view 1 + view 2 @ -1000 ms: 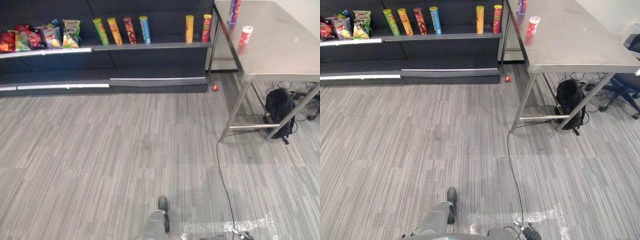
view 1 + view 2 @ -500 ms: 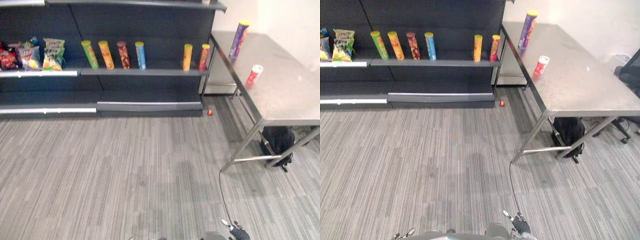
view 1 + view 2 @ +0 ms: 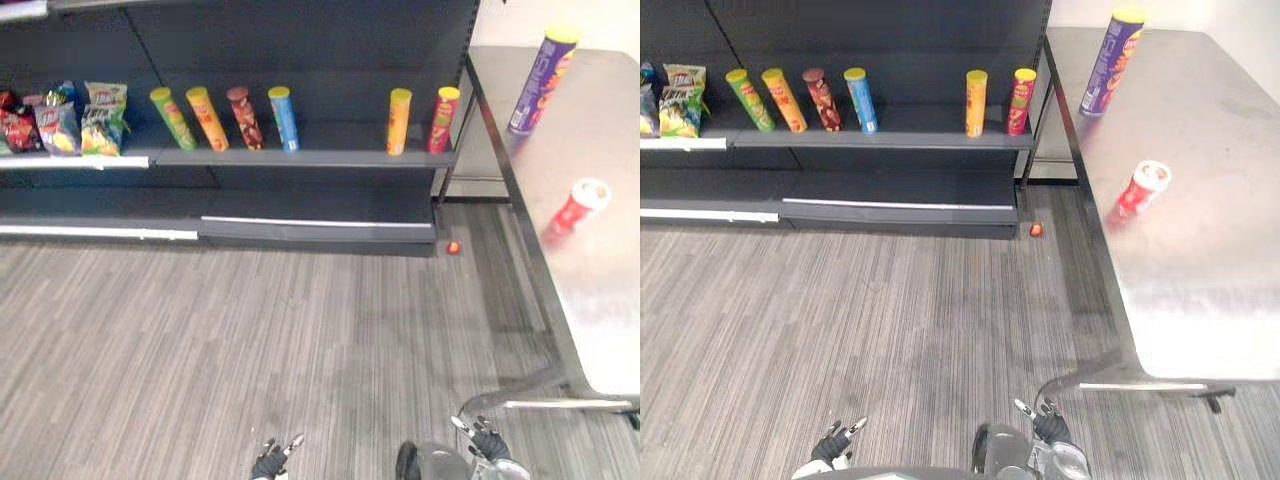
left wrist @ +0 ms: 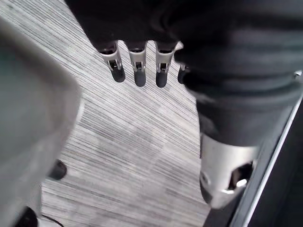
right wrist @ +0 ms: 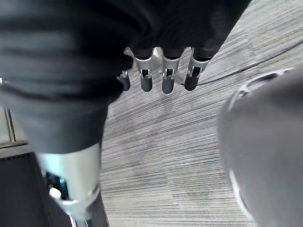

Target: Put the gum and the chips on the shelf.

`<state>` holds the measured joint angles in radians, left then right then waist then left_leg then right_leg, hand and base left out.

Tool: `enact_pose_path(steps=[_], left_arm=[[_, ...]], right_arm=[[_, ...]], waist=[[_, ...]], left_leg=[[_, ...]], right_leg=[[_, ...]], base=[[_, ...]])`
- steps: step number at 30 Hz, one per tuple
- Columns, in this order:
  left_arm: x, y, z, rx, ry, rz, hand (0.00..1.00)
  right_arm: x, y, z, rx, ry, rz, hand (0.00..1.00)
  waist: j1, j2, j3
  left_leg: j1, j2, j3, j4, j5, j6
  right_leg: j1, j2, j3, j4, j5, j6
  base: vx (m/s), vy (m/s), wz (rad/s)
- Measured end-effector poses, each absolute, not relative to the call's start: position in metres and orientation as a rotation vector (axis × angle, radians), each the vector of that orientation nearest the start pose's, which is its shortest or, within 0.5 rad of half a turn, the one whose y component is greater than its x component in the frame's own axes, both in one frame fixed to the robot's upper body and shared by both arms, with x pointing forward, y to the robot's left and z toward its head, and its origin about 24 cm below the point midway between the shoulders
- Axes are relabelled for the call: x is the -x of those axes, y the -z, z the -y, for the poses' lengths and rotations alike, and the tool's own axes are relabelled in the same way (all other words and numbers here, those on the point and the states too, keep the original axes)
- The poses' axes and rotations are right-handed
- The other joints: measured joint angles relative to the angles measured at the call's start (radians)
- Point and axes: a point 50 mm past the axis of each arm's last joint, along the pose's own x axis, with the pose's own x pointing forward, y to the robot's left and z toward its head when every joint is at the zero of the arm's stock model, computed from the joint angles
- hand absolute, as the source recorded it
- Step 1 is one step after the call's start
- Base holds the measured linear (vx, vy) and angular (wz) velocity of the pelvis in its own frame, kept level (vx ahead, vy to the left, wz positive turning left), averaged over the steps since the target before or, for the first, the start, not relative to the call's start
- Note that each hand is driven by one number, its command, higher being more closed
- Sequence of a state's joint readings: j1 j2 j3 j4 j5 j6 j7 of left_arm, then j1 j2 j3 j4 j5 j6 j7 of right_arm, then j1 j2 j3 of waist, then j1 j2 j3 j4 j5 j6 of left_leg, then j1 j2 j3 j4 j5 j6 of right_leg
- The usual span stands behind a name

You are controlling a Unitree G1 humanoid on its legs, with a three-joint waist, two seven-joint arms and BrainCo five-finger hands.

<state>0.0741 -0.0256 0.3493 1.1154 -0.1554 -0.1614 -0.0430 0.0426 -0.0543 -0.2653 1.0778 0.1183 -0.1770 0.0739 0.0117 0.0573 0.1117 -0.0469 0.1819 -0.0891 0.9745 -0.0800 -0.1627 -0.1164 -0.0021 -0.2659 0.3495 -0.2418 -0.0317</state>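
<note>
Two task items stand on steel table (image 3: 610,300): purple chips tube (image 3: 541,80), gum canister (image 3: 575,208) nearer. Dark shelf (image 3: 300,157) across grey striped carpet (image 3: 250,340). Left hand (image 3: 272,462), right hand (image 3: 490,445) low, fingers relaxed, empty.

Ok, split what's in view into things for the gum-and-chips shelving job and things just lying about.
Job: purple chips can, red gum tub, both on the steel table; dark shelf.
Lying about: six cans already on the shelf, snack bags, small red thing on the floor.
</note>
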Motion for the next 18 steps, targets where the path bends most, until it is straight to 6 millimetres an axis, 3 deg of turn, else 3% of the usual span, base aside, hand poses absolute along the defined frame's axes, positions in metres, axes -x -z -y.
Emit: enact_pose_path(steps=[1,4,6,7,9,10,11,13,16,18], left_arm=[[-0.091,0.163,-0.186,0.327,-0.400,-0.976,0.00],[-0.096,0.159,-0.195,0.333,-0.416,-0.938,0.00],[-0.099,0.157,-0.198,0.358,-0.437,-0.915,0.00],[-0.103,0.155,-0.201,0.371,-0.448,-0.888,0.00],[-0.102,0.155,-0.203,0.349,-0.436,-0.887,0.00],[-0.101,0.155,-0.203,0.344,-0.434,-0.886,0.00],[-0.104,0.153,-0.212,0.309,-0.437,-0.879,0.00],[-0.105,0.152,-0.215,0.326,-0.462,-0.858,0.00],[-0.099,0.153,-0.220,0.338,-0.505,-0.873,0.00],[-0.093,0.155,-0.218,0.333,-0.495,-0.899,0.00]], right_arm=[[-0.112,0.154,0.201,-0.203,0.282,-0.918,0.00],[-0.109,0.157,0.193,-0.227,0.278,-0.946,0.00],[-0.109,0.158,0.191,-0.236,0.282,-0.948,0.00],[-0.106,0.159,0.190,-0.245,0.290,-0.961,0.00],[-0.101,0.160,0.192,-0.252,0.305,-0.966,0.00],[-0.095,0.161,0.193,-0.251,0.316,-0.973,0.00],[-0.089,0.164,0.183,-0.253,0.290,-1.007,0.00],[-0.094,0.162,0.175,-0.250,0.255,-0.986,0.00],[-0.090,0.164,0.168,-0.269,0.249,-1.001,0.00],[-0.089,0.164,0.170,-0.258,0.243,-0.998,0.00]], waist=[[0.011,-0.012,0.008],[0.034,-0.040,0.011],[0.043,-0.040,0.013],[0.048,-0.049,0.019],[0.046,-0.051,0.019],[0.050,-0.052,0.016],[0.041,-0.087,0.003],[0.034,-0.120,-0.008],[0.052,-0.144,-0.026],[0.046,-0.140,-0.055]], left_leg=[[-0.062,-0.002,0.042,0.145,-0.017,0.022],[-0.220,-0.025,0.127,0.225,-0.138,0.078],[-0.316,-0.027,0.145,0.162,-0.197,0.094],[-0.375,-0.029,0.150,-0.004,-0.226,0.095],[-0.380,-0.032,0.129,-0.299,-0.190,0.103],[-0.372,-0.032,0.100,-0.458,-0.055,0.095],[-0.369,-0.074,0.134,-0.450,-0.076,0.100],[-0.380,-0.086,0.143,-0.432,-0.115,0.101],[-0.322,-0.090,0.239,-0.413,-0.158,0.156],[-0.269,-0.095,0.283,-0.435,-0.167,0.172]], right_leg=[[0.094,0.017,0.015,-0.067,0.000,0.000],[0.245,0.024,0.106,-0.170,-0.001,-0.002],[0.285,0.016,0.145,-0.200,-0.001,-0.002],[0.326,-0.010,0.171,-0.222,-0.006,0.007],[0.362,-0.040,0.181,-0.225,-0.029,0.031],[0.388,-0.064,0.207,-0.223,-0.086,0.056],[0.398,-0.112,0.225,-0.215,-0.104,0.073],[0.341,-0.132,0.278,-0.163,-0.047,0.049],[0.320,-0.162,0.421,-0.091,0.040,0.071],[0.274,-0.178,0.454,-0.010,0.112,0.074]], base=[[0.44,-0.119,-0.23],[0.58,-0.085,-0.59],[0.39,0.093,-0.78],[0.43,0.171,-0.84],[0.46,0.244,-0.83],[0.48,0.302,-0.67],[0.47,0.300,-0.42],[0.52,0.322,-0.15],[0.46,0.281,-0.44],[0.44,0.237,-0.70]])
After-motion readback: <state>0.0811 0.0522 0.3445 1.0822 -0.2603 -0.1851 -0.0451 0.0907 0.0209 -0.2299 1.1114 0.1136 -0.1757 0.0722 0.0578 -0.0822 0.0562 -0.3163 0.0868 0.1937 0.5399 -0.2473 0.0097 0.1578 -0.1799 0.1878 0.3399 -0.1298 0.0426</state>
